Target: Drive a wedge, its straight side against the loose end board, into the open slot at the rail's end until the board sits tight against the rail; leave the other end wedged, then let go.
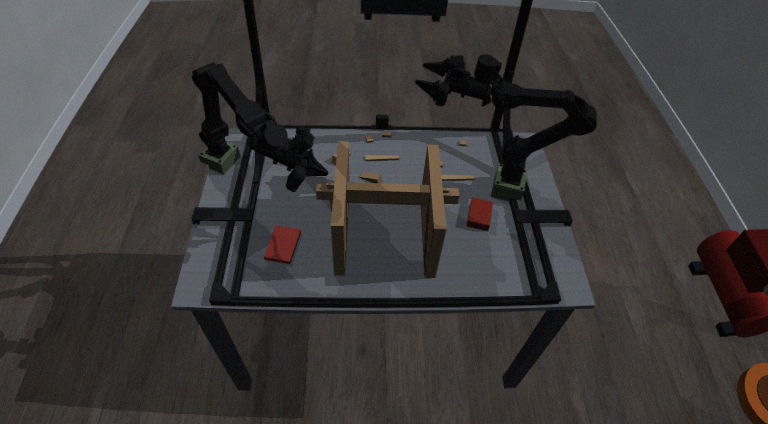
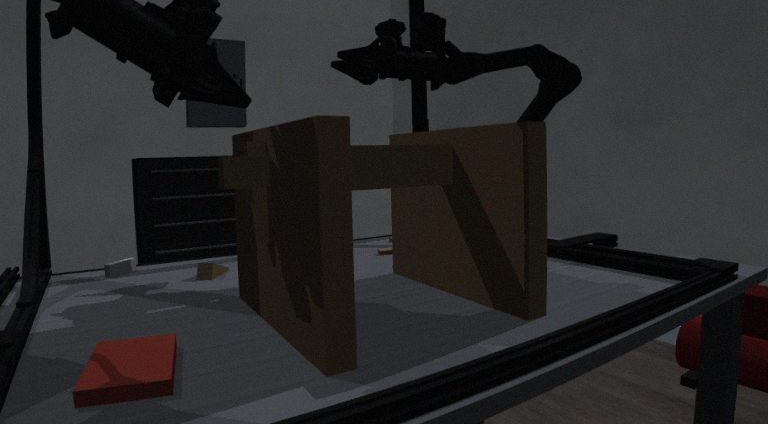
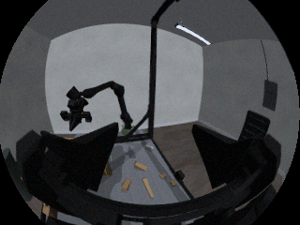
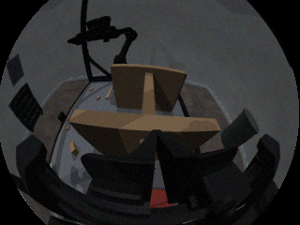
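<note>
The wooden frame stands mid-table: a rail [image 1: 387, 193] runs through two upright end boards [image 1: 339, 204] [image 1: 434, 210]. Loose wedges [image 1: 381, 157] [image 1: 370, 176] [image 1: 457, 177] lie on the table behind the rail. My right gripper [image 1: 308, 170] is shut and empty. It hovers just off the rail's end at the picture-left board, above the table. Its wrist view looks along the rail [image 4: 148, 90] past the shut fingers. My left gripper [image 1: 433, 82] is open and empty, raised high above the table's far side. Its wide fingers frame the wedges [image 3: 148, 187].
Two red blocks [image 1: 282, 244] [image 1: 480, 213] lie on either side of the frame. Small wood bits [image 1: 369, 138] [image 1: 462, 142] lie near the back edge. A black frame rail [image 1: 385, 299] borders the table, with two upright poles [image 1: 252, 28] [image 1: 523, 28] behind.
</note>
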`<state>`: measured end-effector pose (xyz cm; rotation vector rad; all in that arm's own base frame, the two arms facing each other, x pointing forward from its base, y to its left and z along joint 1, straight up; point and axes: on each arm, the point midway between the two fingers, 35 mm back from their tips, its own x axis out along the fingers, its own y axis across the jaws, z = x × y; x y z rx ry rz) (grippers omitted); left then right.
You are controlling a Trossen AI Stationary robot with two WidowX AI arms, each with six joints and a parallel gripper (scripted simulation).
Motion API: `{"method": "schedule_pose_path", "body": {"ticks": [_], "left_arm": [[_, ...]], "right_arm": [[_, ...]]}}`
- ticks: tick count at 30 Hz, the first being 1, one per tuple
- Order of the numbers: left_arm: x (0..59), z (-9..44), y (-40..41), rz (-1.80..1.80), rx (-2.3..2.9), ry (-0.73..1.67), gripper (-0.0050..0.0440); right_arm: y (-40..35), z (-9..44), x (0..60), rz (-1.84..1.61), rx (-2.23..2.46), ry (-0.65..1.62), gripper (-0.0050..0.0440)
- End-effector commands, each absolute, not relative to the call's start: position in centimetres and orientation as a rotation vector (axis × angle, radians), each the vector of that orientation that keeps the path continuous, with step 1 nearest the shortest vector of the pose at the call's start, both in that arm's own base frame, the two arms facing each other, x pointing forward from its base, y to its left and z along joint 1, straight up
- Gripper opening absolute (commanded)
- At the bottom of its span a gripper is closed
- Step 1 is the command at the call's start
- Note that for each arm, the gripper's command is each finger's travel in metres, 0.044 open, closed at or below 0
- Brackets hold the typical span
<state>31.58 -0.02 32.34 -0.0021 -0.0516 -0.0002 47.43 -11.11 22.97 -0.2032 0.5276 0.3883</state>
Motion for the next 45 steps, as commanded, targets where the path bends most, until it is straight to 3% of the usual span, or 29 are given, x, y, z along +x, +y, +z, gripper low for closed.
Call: {"method": "schedule_pose_path", "body": {"ticks": [1,43,45], "left_arm": [[31.57,32.32,0.00,0.001,-0.002,-0.051,0.0440],[31.57,32.32,0.00,0.001,-0.002,-0.051,0.0440],[31.57,32.35,0.01,0.001,-0.002,-0.052,0.0440]], "right_arm": [[-11.33,25.17,47.50,0.379,-0.232,0.477,0.0000],[-11.33,25.17,47.50,0.379,-0.232,0.477,0.0000],[-11.40,25.57,47.58,0.379,-0.229,0.486,0.0048]]}}
